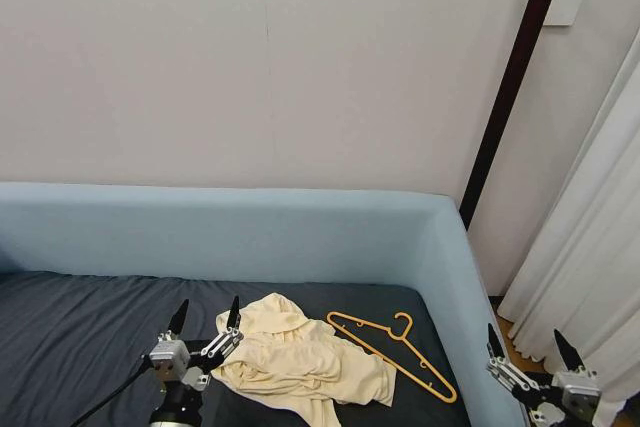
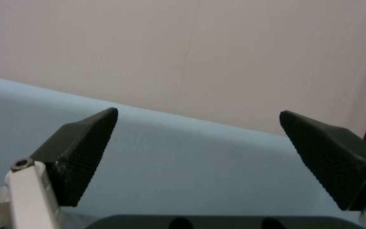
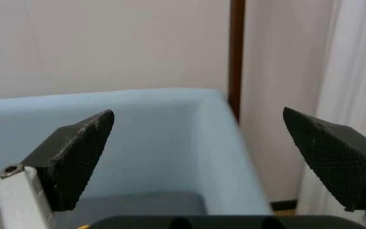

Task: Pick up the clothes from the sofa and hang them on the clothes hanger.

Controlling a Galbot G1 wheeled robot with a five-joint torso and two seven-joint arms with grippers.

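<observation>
A crumpled cream garment (image 1: pixel 300 359) lies on the dark grey seat of the light blue sofa (image 1: pixel 250 232). An orange clothes hanger (image 1: pixel 395 350) lies flat on the seat just right of the garment. My left gripper (image 1: pixel 207 315) points forward beside the garment's left edge, open and holding nothing. My right gripper (image 1: pixel 530 339) stands open past the sofa's right arm, also with nothing in it. In the left wrist view my left gripper (image 2: pixel 199 131) faces the sofa back (image 2: pixel 189 162); in the right wrist view my right gripper (image 3: pixel 199 131) faces the sofa's corner (image 3: pixel 170 143).
A dark brown rack post (image 1: pixel 508 82) rises behind the sofa's right end, with a crossbar at the top. White curtains (image 1: pixel 590 247) hang at the far right. A plain wall (image 1: pixel 250 57) stands behind the sofa.
</observation>
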